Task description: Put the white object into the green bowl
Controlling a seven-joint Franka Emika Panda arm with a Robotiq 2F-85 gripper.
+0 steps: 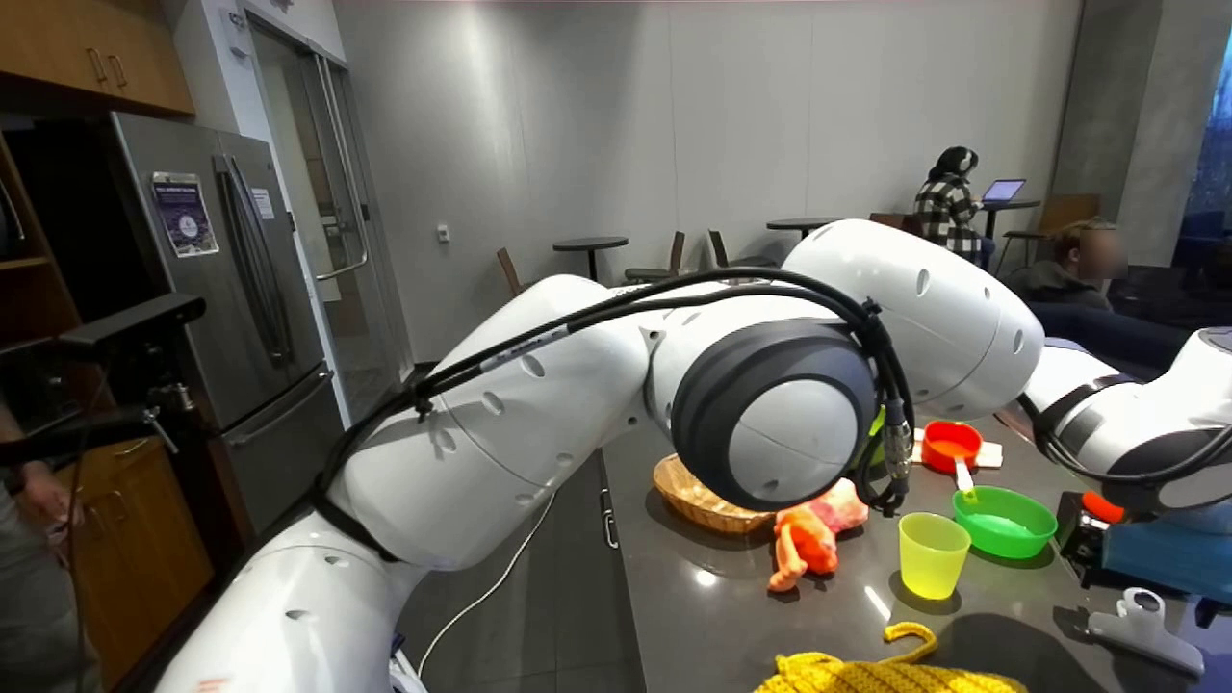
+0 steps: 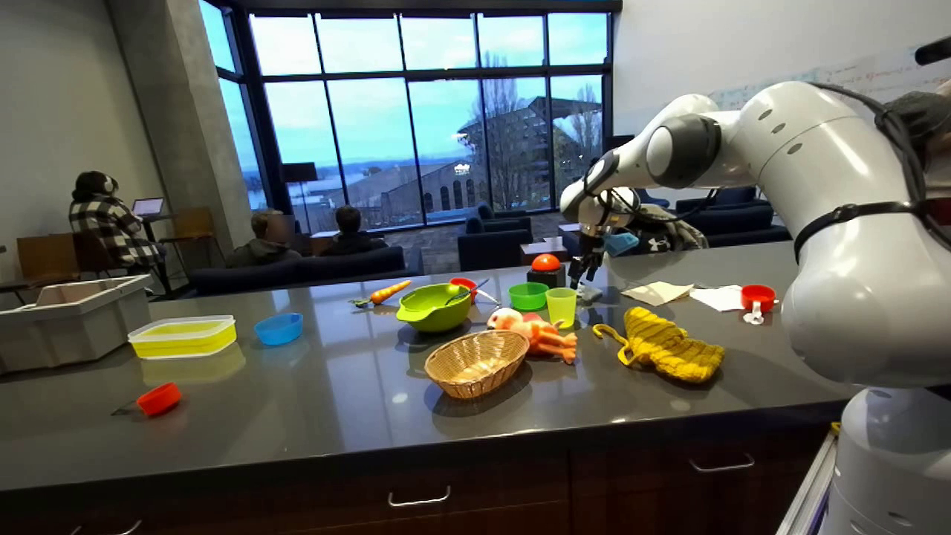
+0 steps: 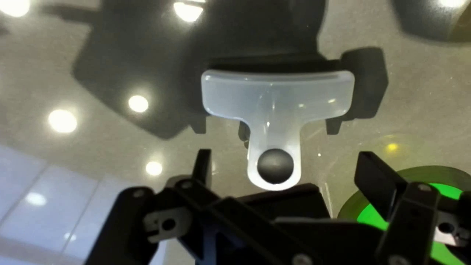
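The white object is a pale T-shaped clip [image 3: 278, 95] with a round hole at its narrow end. It lies on the dark counter and also shows in both exterior views [image 1: 1145, 630] [image 2: 589, 294]. My gripper [image 3: 285, 160] is open and empty. Its fingers stand wide apart on either side of the clip's holed end without touching it. In an exterior view my gripper [image 2: 584, 273] is low over the clip. A small bright green bowl [image 1: 1006, 525] stands close by and shows in both exterior views [image 2: 528, 296]. Part of it [image 3: 373, 215] shows behind my finger.
A yellow cup [image 1: 932, 555] stands beside the green bowl. A red-topped button box [image 2: 546, 275] stands close to my gripper. A lime spouted bowl [image 2: 433, 310], a wicker basket [image 2: 475, 364], an orange doll [image 2: 546, 338] and a yellow knitted piece [image 2: 672, 345] lie around.
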